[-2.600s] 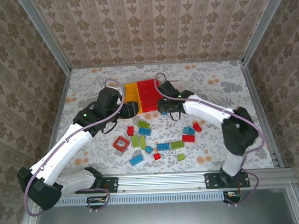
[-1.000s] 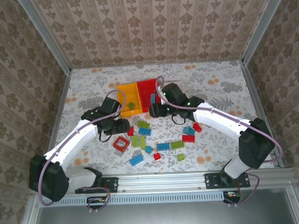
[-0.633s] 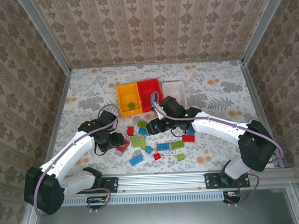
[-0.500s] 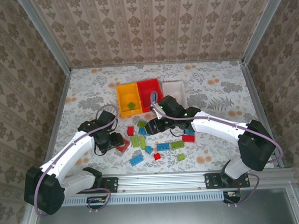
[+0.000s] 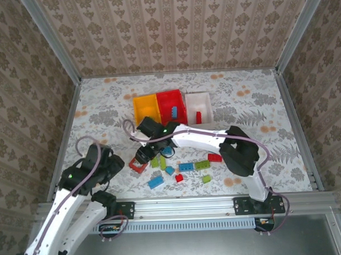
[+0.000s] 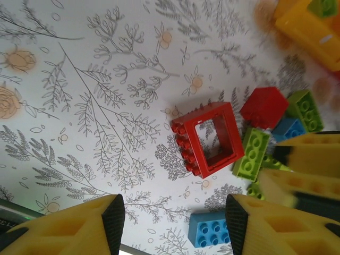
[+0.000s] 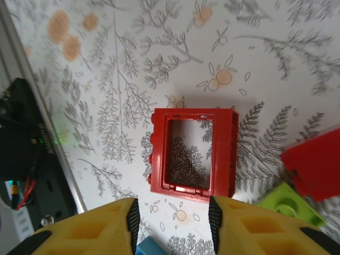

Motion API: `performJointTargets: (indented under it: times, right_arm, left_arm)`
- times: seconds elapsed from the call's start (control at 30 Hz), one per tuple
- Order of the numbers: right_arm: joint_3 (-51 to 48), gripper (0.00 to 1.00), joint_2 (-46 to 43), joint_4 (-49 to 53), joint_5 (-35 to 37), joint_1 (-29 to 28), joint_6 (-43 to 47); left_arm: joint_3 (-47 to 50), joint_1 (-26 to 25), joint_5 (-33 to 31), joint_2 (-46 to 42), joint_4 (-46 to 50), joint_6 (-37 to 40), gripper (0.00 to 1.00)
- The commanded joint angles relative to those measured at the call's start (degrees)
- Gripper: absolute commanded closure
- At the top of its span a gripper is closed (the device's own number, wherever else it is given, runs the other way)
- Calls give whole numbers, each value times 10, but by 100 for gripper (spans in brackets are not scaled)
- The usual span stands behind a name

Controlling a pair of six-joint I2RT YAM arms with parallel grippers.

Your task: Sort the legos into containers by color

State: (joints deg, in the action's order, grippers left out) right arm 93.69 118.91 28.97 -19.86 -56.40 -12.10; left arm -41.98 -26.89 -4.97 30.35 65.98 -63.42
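The red square frame lego [image 5: 138, 164] [image 6: 208, 139] [image 7: 193, 154] lies flat at the left edge of the scattered legos. My right gripper [image 5: 143, 156] [image 7: 172, 223] hovers over it, open, the frame just beyond its fingertips. My left gripper [image 5: 112, 163] [image 6: 172, 220] is open over bare table to the frame's left, with nothing between its fingers. Green [image 5: 155, 161], blue [image 5: 186, 166] and red [image 5: 214, 157] bricks lie to the right. The yellow-orange [image 5: 137, 110], red [image 5: 179, 98] and white [image 5: 204, 98] containers stand in a row behind; a blue brick [image 5: 174, 110] is in the red one and a red brick [image 5: 198, 116] in the white one.
The right arm [image 5: 204, 136] stretches across the pile from the right. In the left wrist view the right gripper's yellow fingers [image 6: 311, 154] stand close beside a green brick [image 6: 254, 154]. A blue brick [image 6: 211, 229] lies near the left gripper's right finger. A metal rail [image 5: 184, 205] runs along the near edge.
The right arm has swung left from the containers across the pile to the red frame. The left arm has drawn back from the frame toward the near left corner.
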Motion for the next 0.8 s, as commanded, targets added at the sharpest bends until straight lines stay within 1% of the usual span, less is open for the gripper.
performJointTargets:
  times: [0.0, 0.23, 0.47, 0.57, 0.63, 0.77]
  right_arm:
    - [60, 59, 43, 74, 21, -8, 3]
    - [130, 62, 109, 126, 57, -12, -9]
    - [176, 64, 146, 151, 86, -17, -3]
    - [182, 64, 143, 150, 103, -21, 1]
    - [185, 63, 137, 151, 115, -24, 7]
    - [188, 63, 113, 149, 138, -29, 14]
  left_arm:
    - [-15, 4, -36, -34, 54, -34, 44]
    - [-39, 4, -39, -29, 63, -5, 43]
    - [-50, 4, -38, -28, 59, 17, 43]
    - [-58, 4, -39, -25, 59, 27, 43]
    - [-60, 4, -38, -24, 59, 30, 43]
    - [-60, 4, -37, -23, 57, 32, 43]
